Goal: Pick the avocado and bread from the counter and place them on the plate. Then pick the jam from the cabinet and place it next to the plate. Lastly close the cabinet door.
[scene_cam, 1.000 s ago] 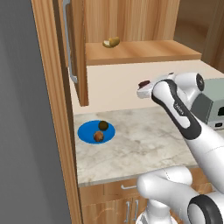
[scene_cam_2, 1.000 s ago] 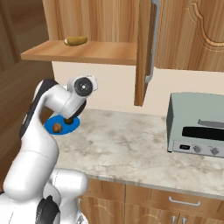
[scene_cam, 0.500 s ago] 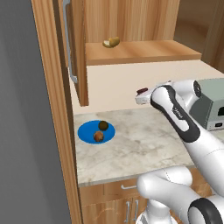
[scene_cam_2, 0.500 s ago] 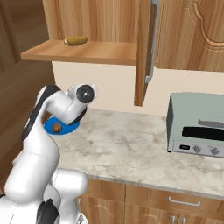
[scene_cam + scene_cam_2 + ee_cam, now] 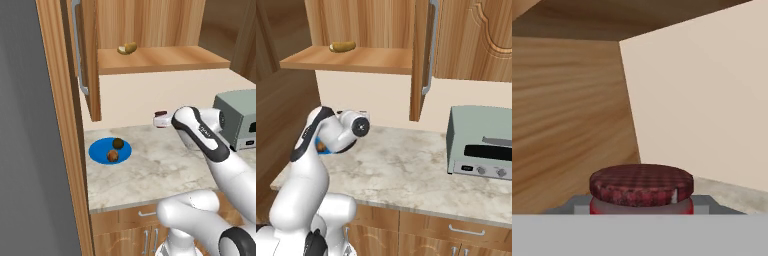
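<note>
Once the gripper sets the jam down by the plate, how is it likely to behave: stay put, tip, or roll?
The jam looks squat, with a broad flat lid, so upright it probably stays put. Its round body might roll if laid sideways. The gripper holds it without visible deformation, so it seems rigid. The counter by the plate is flat.

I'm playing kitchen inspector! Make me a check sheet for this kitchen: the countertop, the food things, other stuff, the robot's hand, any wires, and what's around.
Surface: counter of marbled beige stone, above wooden drawers.
Job's things: avocado and bread both lie on the blue plate. The jam, a red jar with a dark lid, is in the gripper, above the counter to the right of the plate. The cabinet door stands open.
Clutter: a yellowish lump on the cabinet shelf.
Grippers: gripper shut on the jam.
Cables: nothing seen.
Surroundings: grey toaster oven on the counter's right end; cream wall behind.
</note>
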Tool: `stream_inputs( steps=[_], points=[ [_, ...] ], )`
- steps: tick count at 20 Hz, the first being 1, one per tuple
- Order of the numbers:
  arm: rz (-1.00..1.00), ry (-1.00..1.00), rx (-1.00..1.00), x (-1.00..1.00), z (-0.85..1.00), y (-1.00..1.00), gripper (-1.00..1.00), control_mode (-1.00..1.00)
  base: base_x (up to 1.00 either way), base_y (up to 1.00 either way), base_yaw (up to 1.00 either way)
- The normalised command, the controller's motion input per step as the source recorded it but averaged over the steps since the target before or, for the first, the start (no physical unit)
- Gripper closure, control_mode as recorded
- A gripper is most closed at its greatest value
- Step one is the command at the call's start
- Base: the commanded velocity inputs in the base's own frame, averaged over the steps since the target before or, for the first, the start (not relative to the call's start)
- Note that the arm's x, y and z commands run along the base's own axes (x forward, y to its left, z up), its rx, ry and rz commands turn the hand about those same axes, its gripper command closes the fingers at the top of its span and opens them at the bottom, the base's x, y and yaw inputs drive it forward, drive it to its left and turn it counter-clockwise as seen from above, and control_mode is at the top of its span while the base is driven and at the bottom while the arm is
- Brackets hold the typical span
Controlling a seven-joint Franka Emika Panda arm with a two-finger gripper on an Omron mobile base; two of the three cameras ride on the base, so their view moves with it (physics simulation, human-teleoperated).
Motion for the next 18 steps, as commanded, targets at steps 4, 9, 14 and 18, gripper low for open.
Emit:
stream_inputs(
  steps=[4, 9, 14, 18],
  points=[
    [-0.05, 0.00, 0.08, 0.37, -0.40, 0.19, 1.00, -1.00, 0.00, 0.00, 0.00],
    [-0.05, 0.00, 0.05, 0.39, -0.37, 0.22, 1.00, -1.00, 0.00, 0.00, 0.00],
    [-0.03, 0.00, 0.00, 0.19, -0.33, 0.05, 1.00, -1.00, 0.00, 0.00, 0.00],
    [0.00, 0.00, 0.00, -0.04, -0.42, -0.03, 1.00, -1.00, 0.00, 0.00, 0.00]
  ],
)
